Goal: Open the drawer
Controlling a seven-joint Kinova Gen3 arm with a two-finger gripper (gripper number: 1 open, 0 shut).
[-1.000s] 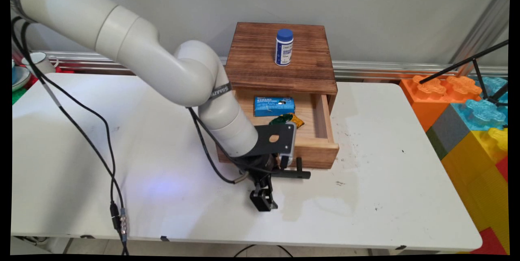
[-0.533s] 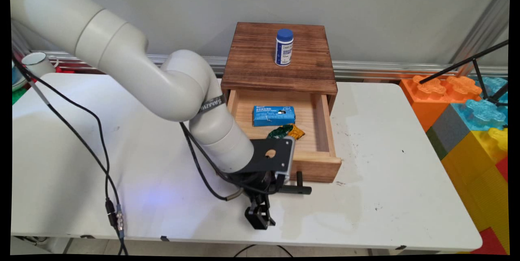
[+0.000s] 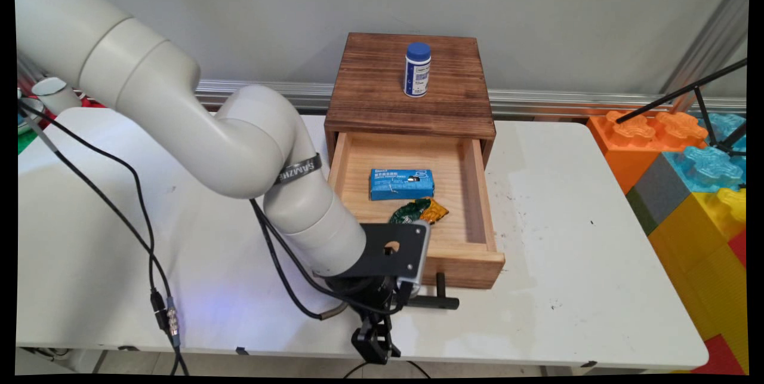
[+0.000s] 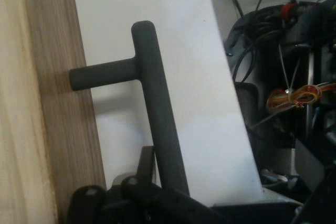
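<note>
A dark wooden cabinet (image 3: 370,91) stands at the back of the white table (image 3: 567,240), and its light wood drawer (image 3: 471,261) is pulled far out. My gripper (image 3: 412,301) (image 4: 168,192) is open at the left end of the drawer's black T-bar handle (image 3: 440,302) (image 4: 157,108), close to the table's near edge. Inside the drawer lie a blue packet (image 3: 401,184) and a green and orange wrapper (image 3: 419,211). On the cabinet's top stands a white bottle with a blue cap (image 3: 417,69). The fingers show below the camera bracket in the main view.
Large orange, blue and yellow toy blocks (image 3: 686,163) are stacked off the table's right side, with black tripod rods (image 3: 686,91) above them. A white cup (image 3: 54,90) sits at the far left. Black cables (image 3: 149,240) hang across the table's left half.
The gripper has moved toward the table's near edge, and the drawer has slid further out, uncovering more of its inside.
</note>
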